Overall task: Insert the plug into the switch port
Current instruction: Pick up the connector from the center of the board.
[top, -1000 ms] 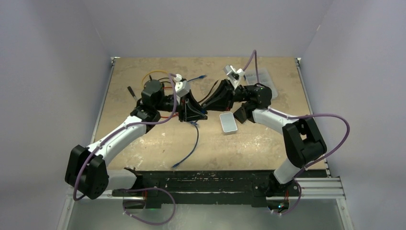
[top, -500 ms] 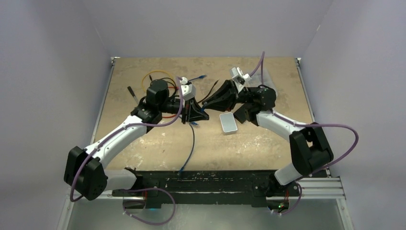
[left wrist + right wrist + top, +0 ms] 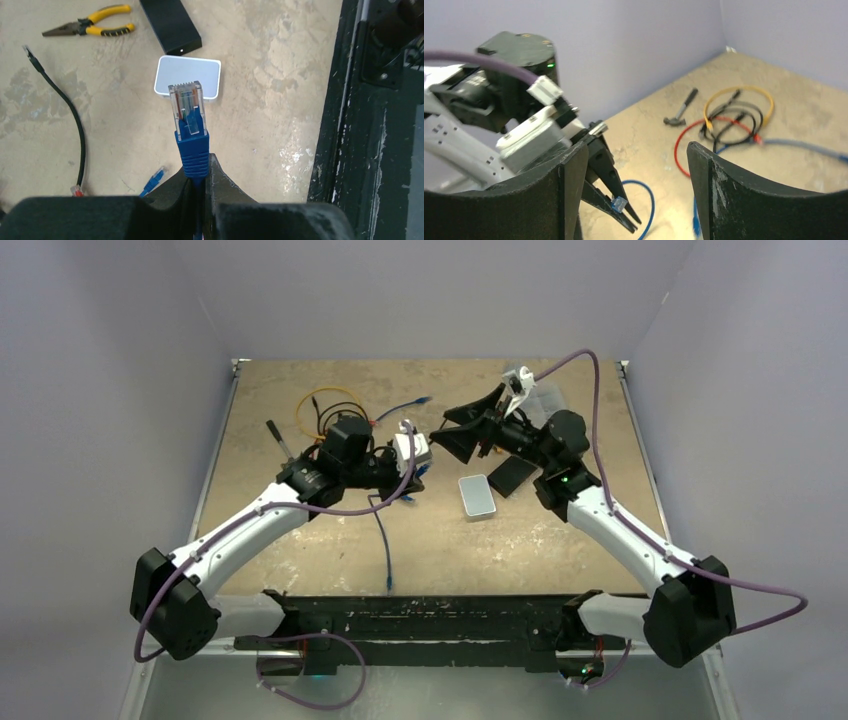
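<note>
- Plug (image 3: 186, 106): a clear connector with a blue boot. It stands out of the left gripper (image 3: 199, 172), whose jaws are pressed tight on the boot just below it. The contact end points away from the wrist.
- Switch (image 3: 187, 78): a small white box lying flat on the table (image 3: 280, 100). In the left wrist view it lies at 12 o'clock from the plug's tip. The plug is held in the air, apart from it.
- In the top view the switch lies at 4 o'clock from the left gripper, near but not touching.
- Blue cable (image 3: 384, 540): hangs from the left gripper and trails toward 6 o'clock, ending close to the table's near edge.
- Right gripper (image 3: 636, 150): jaws spread wide with nothing between them. It is raised above the table at 11 o'clock from the switch in the top view and faces the left gripper.
- Black box (image 3: 170, 25): just beside the switch, at 12 o'clock from it in the left wrist view.
- Pliers (image 3: 90, 27): yellow handles, at 10 o'clock from the switch in the same view.
- Hammer (image 3: 681, 112) and a coil of cables (image 3: 734, 117) in yellow, black and red: at 10 o'clock from the left gripper in the top view, well apart from the switch.
</note>
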